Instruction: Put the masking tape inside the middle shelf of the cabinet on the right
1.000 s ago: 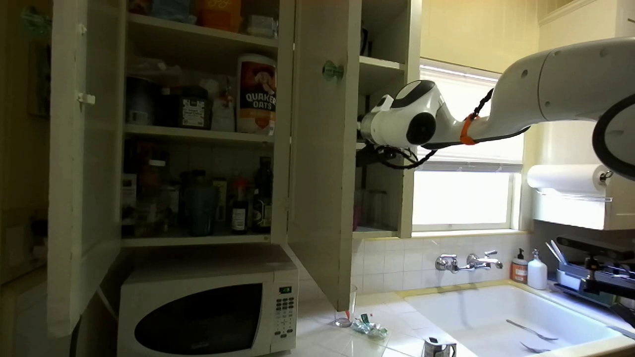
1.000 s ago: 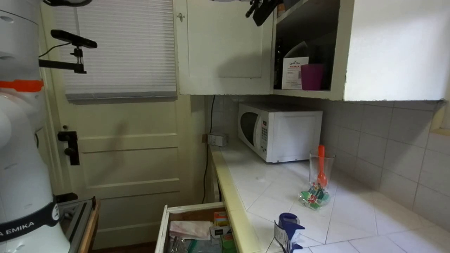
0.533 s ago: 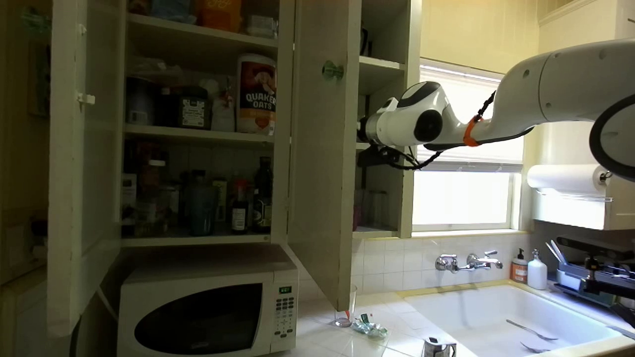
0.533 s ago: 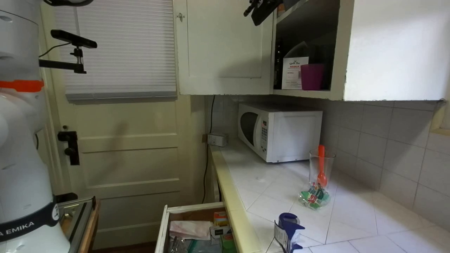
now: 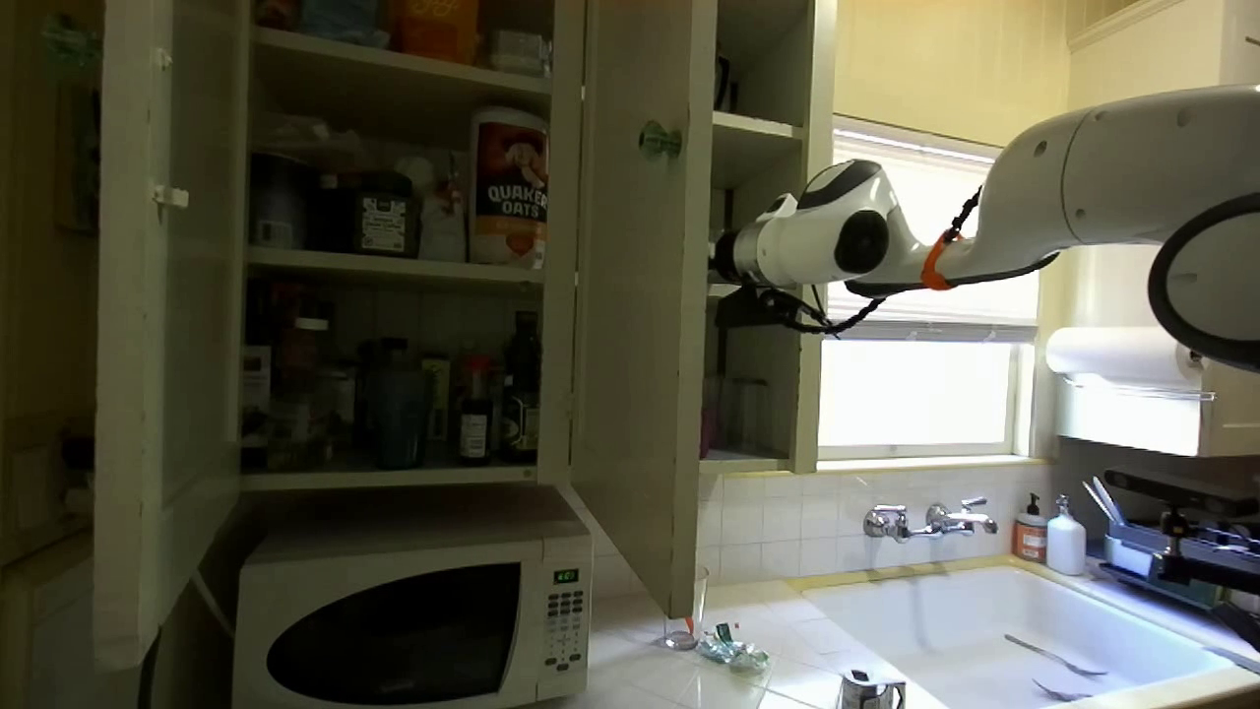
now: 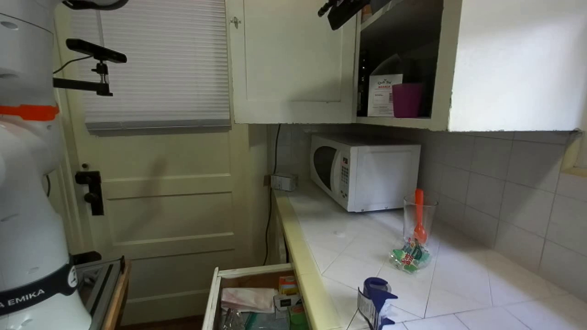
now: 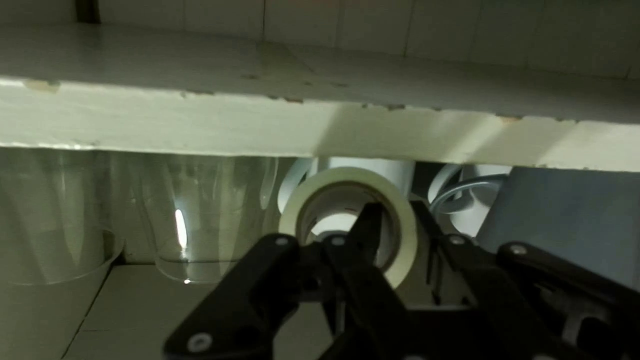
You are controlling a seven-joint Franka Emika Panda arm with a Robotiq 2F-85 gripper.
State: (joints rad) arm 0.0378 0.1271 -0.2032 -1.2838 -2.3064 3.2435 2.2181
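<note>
The masking tape (image 7: 310,197), a pale ring, is in the wrist view, which appears upside down. My gripper (image 7: 395,204) is shut on its wall, one finger inside the ring, one outside. The tape is held apart from the front edge of a white board (image 7: 200,125), apparently the middle shelf. The middle shelf (image 5: 723,290) of the narrow cabinet (image 5: 815,394) also shows in an exterior view (image 6: 383,14). In the exterior views the tape and fingertips are hidden or out of frame; the arm's wrist (image 5: 797,248) is at the cabinet's opening.
Clear glasses (image 7: 200,215), white mugs (image 7: 470,215) and a grey box (image 7: 565,220) stand behind the tape. The open cabinet door (image 5: 640,325) stands beside the wrist. A purple cup (image 6: 407,101) and tea box (image 6: 381,98) are in the lower compartment.
The arm's wrist has moved slightly to the right, away from the open door, in an exterior view. The dark part under the wrist has shifted slightly in an exterior view.
</note>
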